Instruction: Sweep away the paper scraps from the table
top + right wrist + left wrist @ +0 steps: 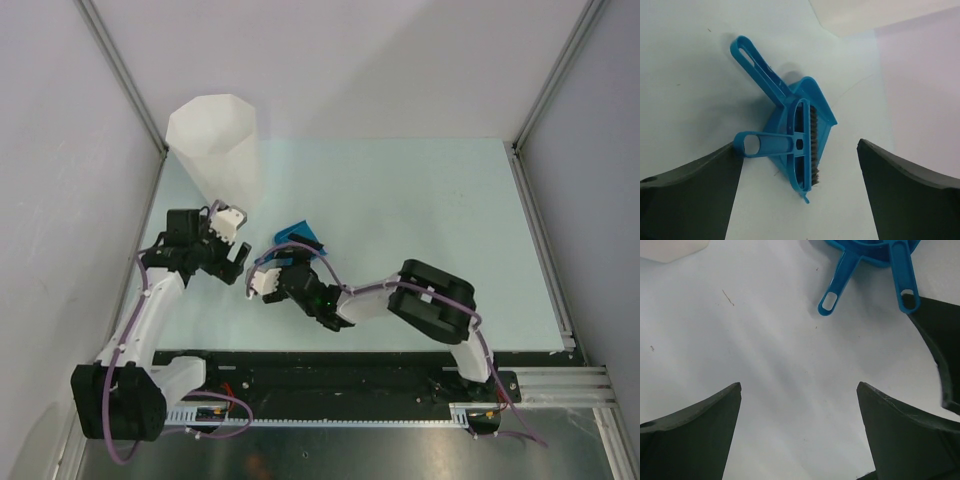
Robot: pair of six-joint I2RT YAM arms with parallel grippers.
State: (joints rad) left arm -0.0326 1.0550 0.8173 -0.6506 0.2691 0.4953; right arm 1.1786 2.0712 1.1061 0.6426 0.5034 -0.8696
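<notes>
The brush (782,145) lies nested across the dustpan (815,97) on the table (420,220). Tools laid together like this suggest the sweeping is done. The right gripper (799,146) hangs over the dustpan, jaws wide apart and holding nothing, one finger just beside the brush's handle loop. The left gripper (799,386), beside the dustpan on the bin's side, is likewise spread over bare table. Only a few tiny specks show near the dustpan and elsewhere. Only the top view shows the whole bin (212,140) beyond the dustpan, though not its inside; only the right wrist view shows the bristles.
</notes>
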